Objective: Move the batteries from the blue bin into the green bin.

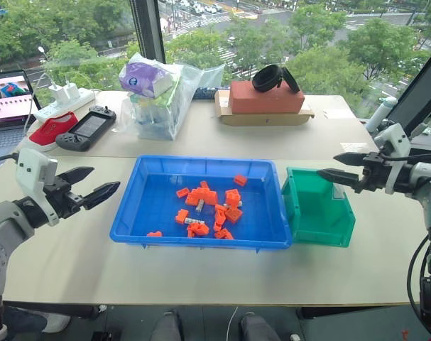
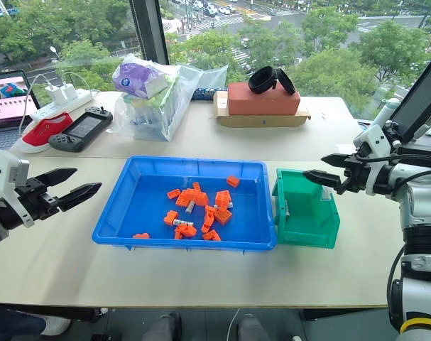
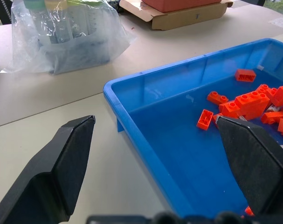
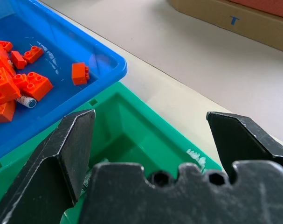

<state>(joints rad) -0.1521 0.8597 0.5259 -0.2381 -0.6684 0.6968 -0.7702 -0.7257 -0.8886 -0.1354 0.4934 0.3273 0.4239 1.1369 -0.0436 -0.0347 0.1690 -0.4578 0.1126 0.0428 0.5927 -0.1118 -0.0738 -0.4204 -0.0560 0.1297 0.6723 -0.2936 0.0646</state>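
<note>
The blue bin (image 1: 268,213) sits mid-table and holds several orange blocks (image 1: 229,202). Among the blocks lie small grey batteries (image 1: 200,205), around the middle of the bin. The green bin (image 1: 330,224) stands against the blue bin's right end. My left gripper (image 1: 105,179) hovers open just left of the blue bin, with nothing between its fingers. Above the green bin's far right corner, my right gripper (image 1: 327,165) is open and empty, pointing toward the blue bin.
On the far table stand a clear plastic bag of items (image 1: 158,99), a cardboard tray with a red block and a black strap (image 1: 266,99), a handheld game console (image 1: 87,129), a power strip (image 1: 62,99) and a laptop (image 1: 8,99). Bare table lies in front of both bins.
</note>
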